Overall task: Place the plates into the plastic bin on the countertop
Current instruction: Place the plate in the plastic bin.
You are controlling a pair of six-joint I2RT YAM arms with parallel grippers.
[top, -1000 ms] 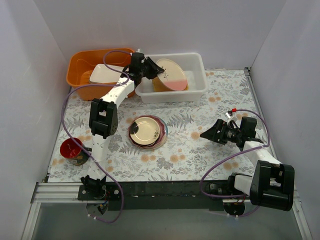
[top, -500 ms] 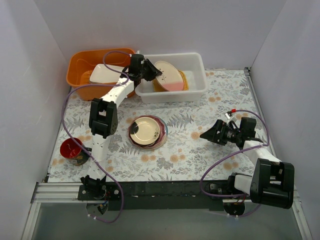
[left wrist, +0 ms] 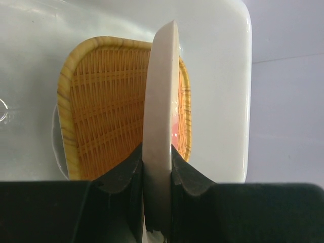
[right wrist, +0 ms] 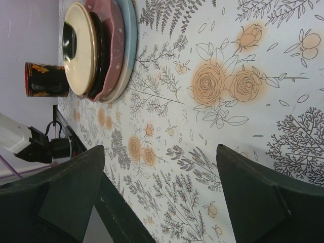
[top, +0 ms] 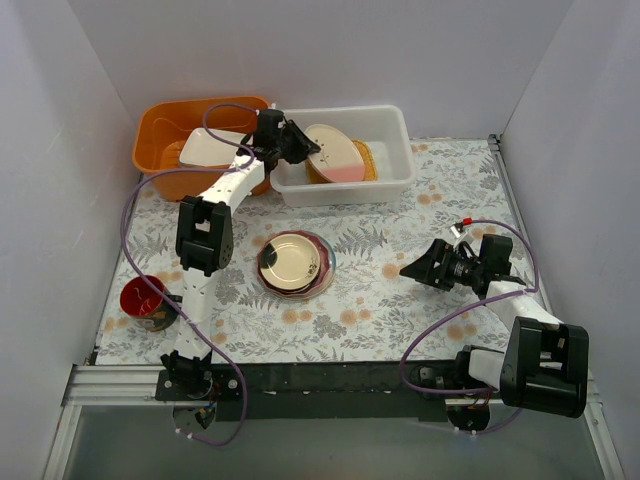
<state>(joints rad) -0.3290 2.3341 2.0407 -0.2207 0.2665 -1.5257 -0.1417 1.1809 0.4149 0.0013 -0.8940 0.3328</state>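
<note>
Left claw [left wrist: 158, 167] nips a cream-and-pink round plate [left wrist: 161, 91] edgewise, perhaps touching the orange woven-look squarish plate [left wrist: 106, 106] inside the white translucent plastic bin [left wrist: 238, 76].

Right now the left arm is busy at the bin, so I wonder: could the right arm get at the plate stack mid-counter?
Probably yes: the right tool is open and faces the stack across bare countertop, with nothing standing between them.
</note>
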